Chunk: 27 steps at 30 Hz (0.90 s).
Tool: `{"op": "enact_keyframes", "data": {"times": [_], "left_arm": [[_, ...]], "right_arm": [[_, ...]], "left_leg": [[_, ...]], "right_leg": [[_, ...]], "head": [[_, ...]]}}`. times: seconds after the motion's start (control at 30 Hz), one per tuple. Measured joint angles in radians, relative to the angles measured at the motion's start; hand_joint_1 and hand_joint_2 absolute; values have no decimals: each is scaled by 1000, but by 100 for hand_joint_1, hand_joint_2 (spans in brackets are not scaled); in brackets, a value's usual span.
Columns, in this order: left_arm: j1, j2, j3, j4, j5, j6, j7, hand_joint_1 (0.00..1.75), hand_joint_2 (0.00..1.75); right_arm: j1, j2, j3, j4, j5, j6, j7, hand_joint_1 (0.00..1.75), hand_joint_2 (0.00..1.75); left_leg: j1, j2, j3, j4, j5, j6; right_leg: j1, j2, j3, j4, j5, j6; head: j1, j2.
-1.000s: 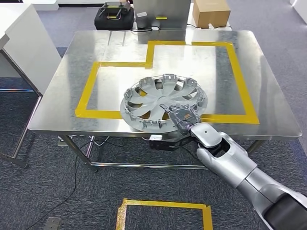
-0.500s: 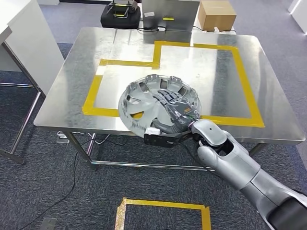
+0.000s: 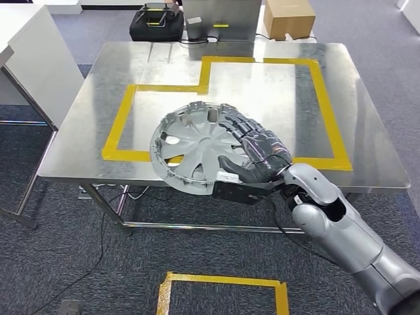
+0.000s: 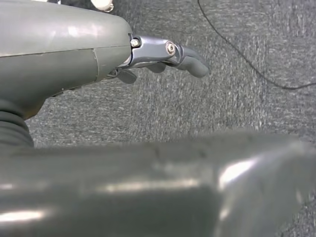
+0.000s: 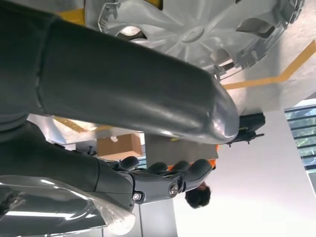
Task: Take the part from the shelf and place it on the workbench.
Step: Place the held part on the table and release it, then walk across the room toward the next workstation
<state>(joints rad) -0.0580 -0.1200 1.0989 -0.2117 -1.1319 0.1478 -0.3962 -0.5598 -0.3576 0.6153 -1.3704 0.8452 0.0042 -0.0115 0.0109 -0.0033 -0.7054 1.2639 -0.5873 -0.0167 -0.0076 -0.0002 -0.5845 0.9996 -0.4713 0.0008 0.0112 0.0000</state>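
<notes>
The part is a silver hubcap (image 3: 193, 147), lying hollow side up at the front edge of the steel workbench (image 3: 148, 65). My right hand (image 3: 257, 154) is open over its right rim: the thumb lies across the face and the dark fingers spread over the rim's far side. In the right wrist view the hubcap (image 5: 193, 29) sits just beyond the thick thumb (image 5: 130, 84), with the fingers (image 5: 168, 180) apart from it. My left hand (image 4: 160, 54) hangs over the carpet, fingers loosely extended, holding nothing.
Yellow tape (image 3: 321, 98) outlines a zone on the workbench top. A black case (image 3: 156, 23), a grey box (image 3: 223, 20) and a cardboard box (image 3: 289, 16) stand behind the far edge. A white cabinet (image 3: 35, 59) is at the left. A taped yellow square (image 3: 223, 289) marks the floor.
The hubcap has moved left and still lies hollow side up. My right hand has turned, so its fingers now show over the rim.
</notes>
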Motion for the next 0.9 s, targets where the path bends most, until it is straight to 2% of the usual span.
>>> {"op": "enact_keyframes", "data": {"times": [0.03,0.07,0.1,0.13,0.2,0.23,0.33,0.37,0.4,0.43,0.5,0.53,0.57,0.6,0.67,0.7,0.73,0.83,0.9], "left_arm": [[0,0,3,0,4,1,1,0,0],[1,-1,6,0,10,4,1,0,0],[1,-2,10,0,16,7,1,0,0],[1,-2,16,0,21,11,1,0,0],[1,-4,26,0,31,17,2,0,0],[1,-5,31,0,34,20,3,0,0],[1,-10,44,0,41,29,4,0,0],[2,-12,48,0,42,33,4,0,0],[2,-14,51,0,42,38,4,0,0],[2,-15,53,0,42,42,4,0,0],[1,-15,58,0,42,51,7,0,0],[1,-16,60,0,42,54,9,0,0],[1,-16,63,0,42,57,11,0,0],[1,-17,66,0,42,60,13,0,0],[0,-19,71,0,44,64,16,0,0],[0,-19,73,0,47,66,18,0,0],[0,-20,76,0,49,69,21,0,0],[1,-19,82,0,55,78,30,0,0],[1,-20,87,0,55,82,35,0,0]], "right_arm": [[14,-6,-8,-12,-11,-21,2,0,0],[36,-9,-23,-30,-27,-58,4,0,0],[64,-9,-43,-54,-52,-106,2,0,0],[98,-3,-70,-83,-84,-158,-3,0,0],[165,16,-130,-145,-158,-242,-25,0,0],[196,27,-158,-172,-200,-270,-39,0,0],[284,62,-236,-243,-401,-324,-99,0,0],[311,72,-265,-263,-483,-333,-116,0,0],[335,81,-296,-278,-562,-335,-125,0,0],[358,88,-325,-289,-636,-331,-128,0,0],[403,98,-380,-298,-752,-320,-126,0,0],[425,101,-402,-299,-788,-318,-125,0,0],[445,105,-424,-299,-812,-318,-126,0,0],[461,108,-444,-299,-824,-322,-128,0,0],[491,117,-479,-303,-840,-332,-137,0,0],[508,122,-494,-308,-847,-336,-143,0,0],[527,128,-509,-314,-851,-341,-151,0,0],[584,146,-542,-332,-861,-351,-178,0,0],[614,156,-560,-345,-864,-355,-193,0,0]], "left_leg": [[0,0,-17,39,-9,0],[0,0,-16,38,2,2],[0,0,5,-3,31,5],[0,0,39,-73,68,9],[-3,-1,102,-199,110,18],[-5,-1,117,-231,115,21],[-6,-2,123,-248,114,33],[-4,-3,125,-252,117,39],[-2,-3,127,-256,120,45],[0,-3,128,-259,121,49],[0,-3,126,-259,122,52],[0,-3,126,-258,122,52],[0,-3,125,-258,121,53],[0,-3,126,-257,121,52],[-1,-3,126,-255,120,50],[-3,-4,126,-253,119,47],[-4,-4,125,-251,119,42],[-5,-4,124,-250,121,27],[-4,-4,116,-224,94,16]], "right_leg": [[1,0,1,0,0,0],[2,-1,1,1,-1,0],[3,-1,3,1,-2,-1],[4,-2,6,1,-3,0],[7,-1,7,3,-7,5],[8,-1,7,3,-7,8],[7,-1,5,1,-9,24],[6,-1,1,9,-18,30],[6,-1,-13,37,-37,35],[4,0,-37,86,-65,39],[2,0,-101,223,-126,45],[1,0,-124,271,-140,47],[0,-1,-131,283,-134,48],[0,-1,-116,254,-111,48],[-2,-2,-44,115,-49,45],[-1,-2,-10,52,-29,41],[0,-2,13,12,-20,38],[2,-1,23,-3,-16,26],[-2,-2,23,-7,-9,14]], "head": [[0,0],[0,0],[0,0],[0,0],[1,0],[1,0],[1,0],[2,0],[4,0],[6,0],[9,0],[9,0],[10,0],[10,0],[10,0],[9,0],[9,0],[8,0],[7,0]]}}
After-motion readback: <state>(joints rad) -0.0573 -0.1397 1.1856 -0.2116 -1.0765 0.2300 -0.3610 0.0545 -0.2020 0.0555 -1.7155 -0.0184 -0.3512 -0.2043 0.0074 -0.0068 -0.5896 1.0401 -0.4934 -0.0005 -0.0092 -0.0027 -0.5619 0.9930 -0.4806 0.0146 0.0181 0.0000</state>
